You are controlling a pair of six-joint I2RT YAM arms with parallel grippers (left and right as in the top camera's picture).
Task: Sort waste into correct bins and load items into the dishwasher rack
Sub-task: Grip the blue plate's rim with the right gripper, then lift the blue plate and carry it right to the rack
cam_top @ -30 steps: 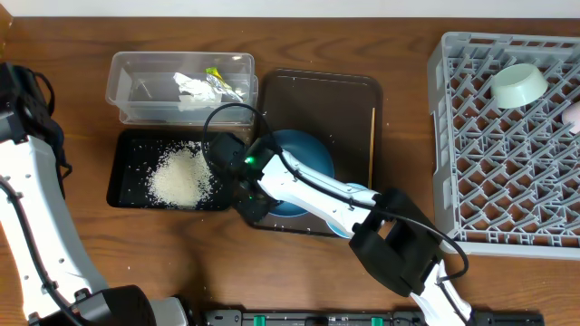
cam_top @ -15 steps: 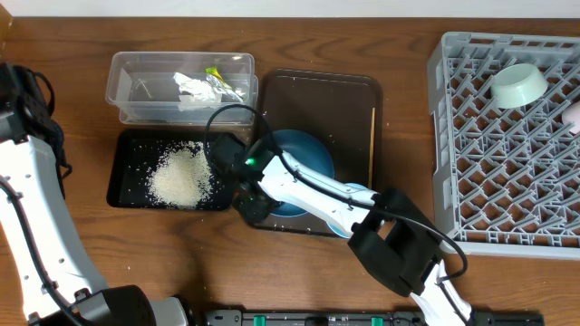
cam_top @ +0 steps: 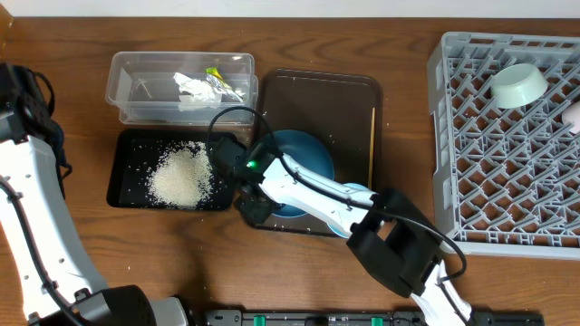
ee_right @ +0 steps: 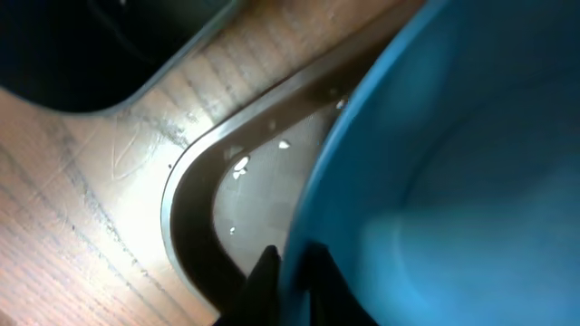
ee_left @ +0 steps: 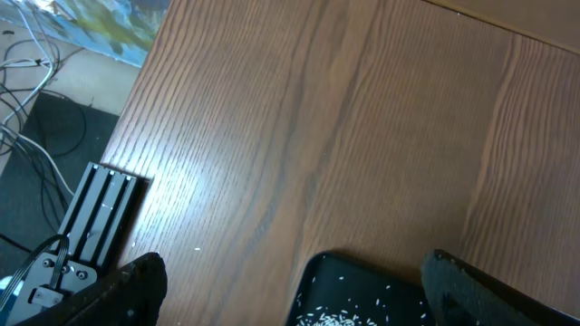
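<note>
Blue plate (cam_top: 310, 156): lies in the brown serving tray (cam_top: 353, 100), toward its front-left corner. My right pincer (ee_right: 288, 272): clenched on the plate's rim there. Black tray (cam_top: 127, 186), heaped with rice (cam_top: 181, 177): just left, on the surface. My left pincer (ee_left: 294, 285): released, jaws wide, above that tray's edge.

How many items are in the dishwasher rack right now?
2. A mint green bowl sits near the back of the rack; a pink cup shows at the right frame edge, cut off. More could lie beyond that edge.
</note>
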